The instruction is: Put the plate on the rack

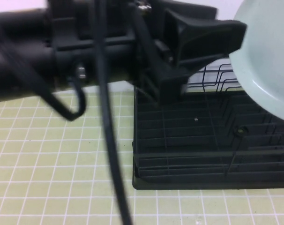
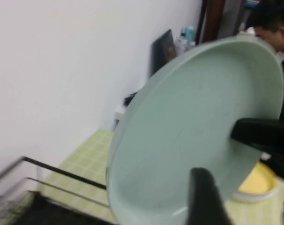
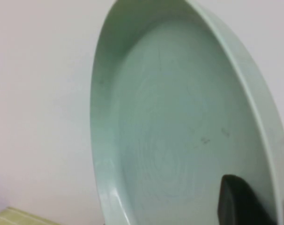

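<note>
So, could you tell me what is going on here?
The right tool grips the pale green round plate by its rim, holding it tilted in the air above the black wire dish rack. The left tool sits open at the plate's edge, not gripping it. The plate is not yet in the rack.

Can't see the rack's (image 1: 203, 154) back-left corner behind the left gripper (image 1: 210, 61) — nor the plate's (image 1: 266, 61) cropped right side, nor much of the right gripper (image 3: 241, 202) at its rim.

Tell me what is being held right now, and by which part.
The pale green plate, gripped at its rim by the right pincer; the left pincer stands open at the plate's edge, not clamping it.
</note>
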Tool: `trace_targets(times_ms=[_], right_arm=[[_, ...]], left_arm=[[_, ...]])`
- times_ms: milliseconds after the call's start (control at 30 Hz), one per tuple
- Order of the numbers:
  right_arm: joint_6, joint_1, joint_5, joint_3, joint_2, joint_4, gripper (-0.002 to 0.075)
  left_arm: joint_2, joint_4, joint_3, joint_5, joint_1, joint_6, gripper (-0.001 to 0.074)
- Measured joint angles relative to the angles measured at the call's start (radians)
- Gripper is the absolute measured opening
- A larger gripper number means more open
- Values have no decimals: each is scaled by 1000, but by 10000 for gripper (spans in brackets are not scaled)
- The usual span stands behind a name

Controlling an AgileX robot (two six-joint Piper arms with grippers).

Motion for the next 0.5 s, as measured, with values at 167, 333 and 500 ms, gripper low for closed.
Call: trace_targets(times_ms=[167,333,500], right_arm=[[-66,0,-44,-91,88,-111,92],[-42,0,-34,-250,229,-391,91],[66,0,44,-439,442,-665,91]], left_arm=[[-63,231,0,5,34,-7,424],[-130,514,0,48,93,-189,291],[-170,772,0,168,155,-509,21]])
